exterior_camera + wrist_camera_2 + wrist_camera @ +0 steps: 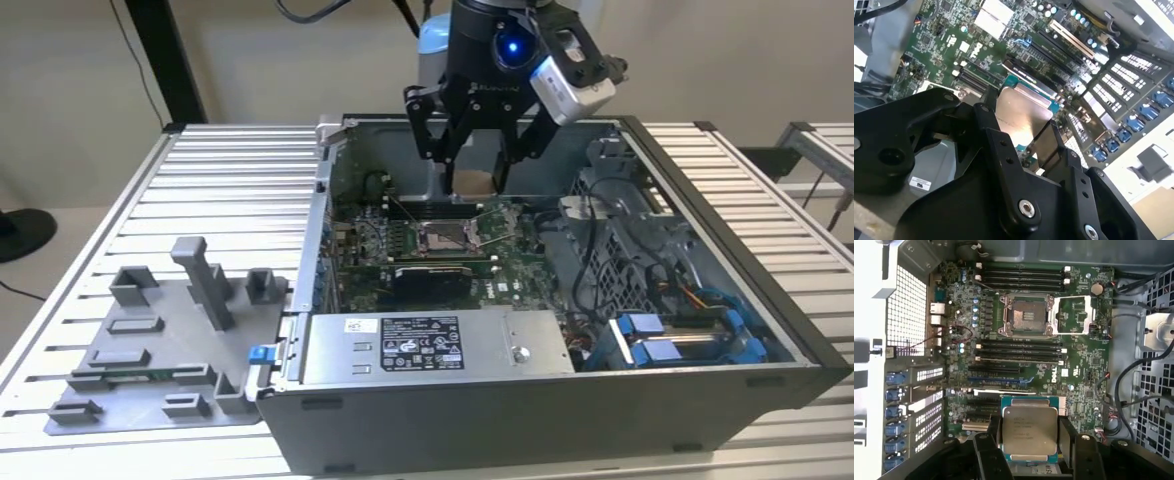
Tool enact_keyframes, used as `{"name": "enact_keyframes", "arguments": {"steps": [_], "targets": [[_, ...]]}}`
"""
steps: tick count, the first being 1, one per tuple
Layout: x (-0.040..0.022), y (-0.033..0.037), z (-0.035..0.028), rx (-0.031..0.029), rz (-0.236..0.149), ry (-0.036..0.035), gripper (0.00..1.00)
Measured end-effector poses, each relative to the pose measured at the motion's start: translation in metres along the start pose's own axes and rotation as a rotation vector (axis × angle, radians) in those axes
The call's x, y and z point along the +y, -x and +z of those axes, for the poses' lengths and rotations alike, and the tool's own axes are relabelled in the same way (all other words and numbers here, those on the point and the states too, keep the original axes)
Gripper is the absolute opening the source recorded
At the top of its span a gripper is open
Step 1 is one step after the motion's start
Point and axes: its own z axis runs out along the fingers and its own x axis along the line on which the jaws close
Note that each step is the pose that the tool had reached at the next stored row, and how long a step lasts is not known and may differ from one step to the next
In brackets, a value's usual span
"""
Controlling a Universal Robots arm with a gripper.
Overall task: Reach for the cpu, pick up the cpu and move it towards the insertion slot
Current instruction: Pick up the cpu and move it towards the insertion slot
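Observation:
My gripper (471, 176) hangs over the back part of the open computer case and is shut on the cpu (470, 184), a small flat square chip with a silvery top. In both wrist views the cpu (1029, 431) (1020, 111) sits between the two black fingers (988, 450), gripped at its opposite edges. The insertion slot (445, 237), a silver-framed socket with a dark centre and its load plate swung open, lies on the green board below and slightly nearer than the gripper. In the first wrist view the insertion slot (1026, 315) is some way from the held chip.
A grey tray (80, 415) with upright fixture blocks rests on the slatted table at the exterior view's left. Inside the case are a silver power supply (427, 345), black cables (627, 215) and blue drive clips (667, 340). Case walls (320, 200) surround the board.

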Motion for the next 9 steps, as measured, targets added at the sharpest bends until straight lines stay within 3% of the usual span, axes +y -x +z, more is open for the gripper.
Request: {"name": "enact_keyframes", "arguments": {"steps": [9], "targets": [[0.0193, 0.0005, 0.0011, 0.0000, 0.000, 0.0000, 0.00]]}}
